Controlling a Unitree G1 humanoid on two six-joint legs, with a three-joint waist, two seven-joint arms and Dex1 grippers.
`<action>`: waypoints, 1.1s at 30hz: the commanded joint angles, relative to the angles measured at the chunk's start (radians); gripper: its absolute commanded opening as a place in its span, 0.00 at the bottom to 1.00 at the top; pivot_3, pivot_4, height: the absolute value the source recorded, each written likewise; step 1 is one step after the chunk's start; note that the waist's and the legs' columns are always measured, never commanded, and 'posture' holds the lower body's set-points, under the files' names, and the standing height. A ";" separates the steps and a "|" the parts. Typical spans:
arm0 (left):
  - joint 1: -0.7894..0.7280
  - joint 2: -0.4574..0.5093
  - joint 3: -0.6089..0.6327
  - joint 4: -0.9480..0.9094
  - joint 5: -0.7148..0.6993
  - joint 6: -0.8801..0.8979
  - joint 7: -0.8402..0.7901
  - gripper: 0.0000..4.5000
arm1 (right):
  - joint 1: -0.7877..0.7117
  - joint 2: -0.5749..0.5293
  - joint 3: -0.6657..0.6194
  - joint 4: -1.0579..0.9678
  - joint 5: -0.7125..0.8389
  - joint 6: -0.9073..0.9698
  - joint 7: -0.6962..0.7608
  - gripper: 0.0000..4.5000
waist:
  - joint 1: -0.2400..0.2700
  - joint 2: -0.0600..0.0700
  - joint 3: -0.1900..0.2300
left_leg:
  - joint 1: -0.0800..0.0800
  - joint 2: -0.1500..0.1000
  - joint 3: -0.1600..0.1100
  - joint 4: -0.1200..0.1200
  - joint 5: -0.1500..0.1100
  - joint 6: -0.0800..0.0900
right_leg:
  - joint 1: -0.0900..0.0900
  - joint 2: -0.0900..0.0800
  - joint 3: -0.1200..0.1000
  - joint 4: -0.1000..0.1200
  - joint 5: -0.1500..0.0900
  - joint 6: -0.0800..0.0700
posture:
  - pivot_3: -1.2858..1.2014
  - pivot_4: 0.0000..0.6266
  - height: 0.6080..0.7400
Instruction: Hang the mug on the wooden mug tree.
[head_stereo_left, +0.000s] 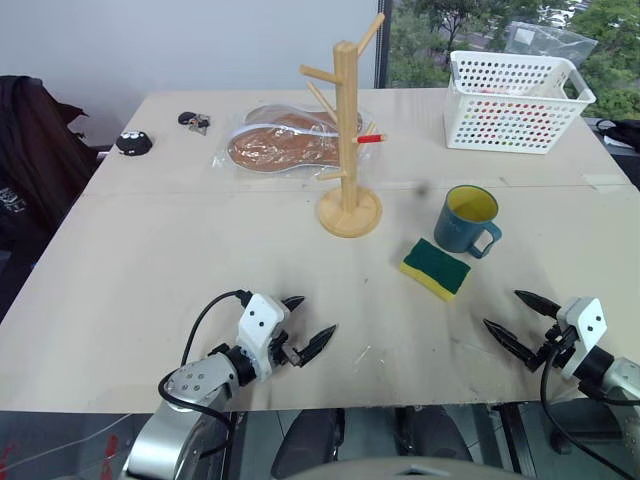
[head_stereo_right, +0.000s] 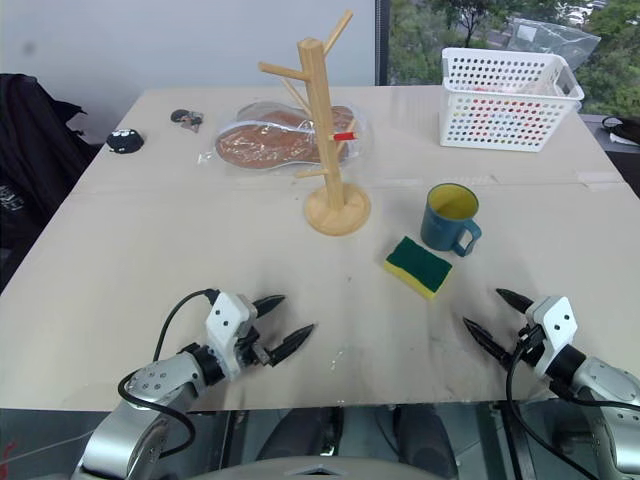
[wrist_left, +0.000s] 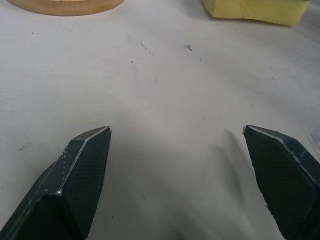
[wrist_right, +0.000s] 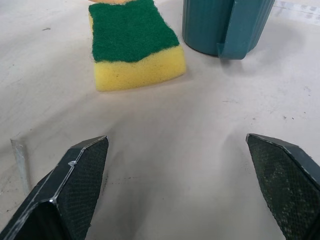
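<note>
The mug (head_stereo_left: 466, 220) stands upright on the bench (head_stereo_left: 150, 260) beside the mug tree (head_stereo_left: 348, 130), while both the left end effector (head_stereo_left: 312, 325) and right end effector (head_stereo_left: 510, 320) hover wide and empty.

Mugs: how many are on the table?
1. The mug stands upright on the table, right of the wooden mug tree, beside the sponge. The white basket may hide others.

A green-and-yellow sponge (head_stereo_left: 436, 267) lies flat on the pale counter (head_stereo_left: 150, 270), green side up. At the far right corner stands a white perforated basket (head_stereo_left: 512, 100). A clear bag holding brown insoles (head_stereo_left: 285, 140) lies toward the far middle. Near the far left edge sit a small black round object (head_stereo_left: 133, 143) and a bunch of keys (head_stereo_left: 194, 122), apart from each other.
</note>
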 joint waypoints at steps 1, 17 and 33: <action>-0.012 0.007 0.004 -0.036 -0.001 -0.012 -0.006 0.97 | 0.000 -0.010 -0.028 -0.021 0.023 -0.007 0.012 0.99 | 0.000 0.000 0.000 | 0.000 0.000 0.000 0.000 0.000 0.000 | 0.000 0.000 0.000 0.000 0.000 0.000 | 0.52 0.24 1.00; -0.015 -0.008 -0.007 -0.027 0.007 -0.031 -0.008 0.97 | -0.018 -0.018 -0.017 -0.034 0.022 0.014 0.015 0.99 | 0.012 0.000 0.000 | 0.000 0.000 0.000 0.000 0.000 0.000 | 0.000 0.000 0.000 0.000 0.000 0.000 | 0.52 0.24 1.00; -0.071 0.027 0.013 -0.049 -0.041 -0.022 -0.080 0.97 | -0.098 -0.038 0.099 -0.292 0.038 0.164 -0.009 0.99 | 0.014 0.000 0.000 | 0.000 0.000 0.000 0.000 0.000 0.000 | 0.000 0.001 -0.001 0.000 0.000 0.000 | 0.52 0.24 1.00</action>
